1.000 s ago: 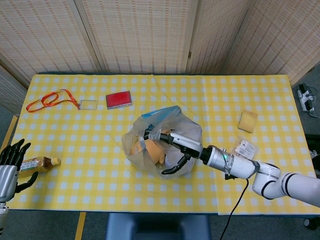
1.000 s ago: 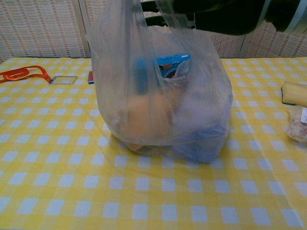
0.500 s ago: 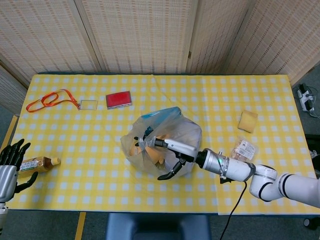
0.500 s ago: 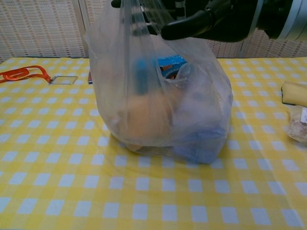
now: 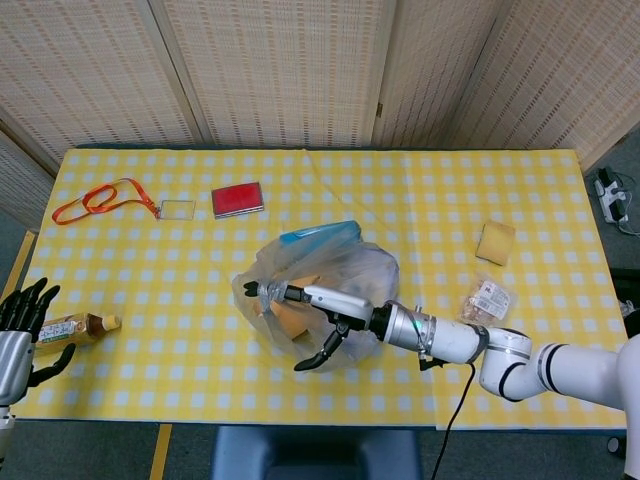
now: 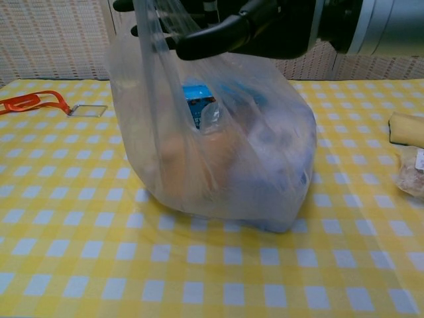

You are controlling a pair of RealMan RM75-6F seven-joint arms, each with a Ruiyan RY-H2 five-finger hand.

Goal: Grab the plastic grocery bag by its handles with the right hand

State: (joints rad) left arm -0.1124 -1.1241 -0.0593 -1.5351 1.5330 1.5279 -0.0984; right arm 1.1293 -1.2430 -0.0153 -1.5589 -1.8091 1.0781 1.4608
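A translucent plastic grocery bag (image 5: 335, 280) stands mid-table, holding a blue-topped box, an orange item and a pale blue pack. My right hand (image 5: 315, 308) reaches in from the right. Its fingers pass through the bunched handles (image 5: 262, 292), with the thumb spread below. In the chest view the bag (image 6: 218, 152) fills the middle. One handle strip (image 6: 147, 46) is pulled taut up to the right hand (image 6: 225, 26) at the top edge. My left hand (image 5: 20, 320) hangs at the table's lower left corner with fingers spread, holding nothing.
A tea bottle (image 5: 75, 328) lies beside the left hand. An orange lanyard (image 5: 95, 200) with a clear badge (image 5: 177, 209) and a red wallet (image 5: 237, 198) lie at the back left. A yellow sponge (image 5: 495, 242) and a snack packet (image 5: 490, 298) lie to the right.
My right hand has moved leftward with the handles over its fingers. The bag's top has been drawn left and the bag has shifted that way. The left hand has stayed put.
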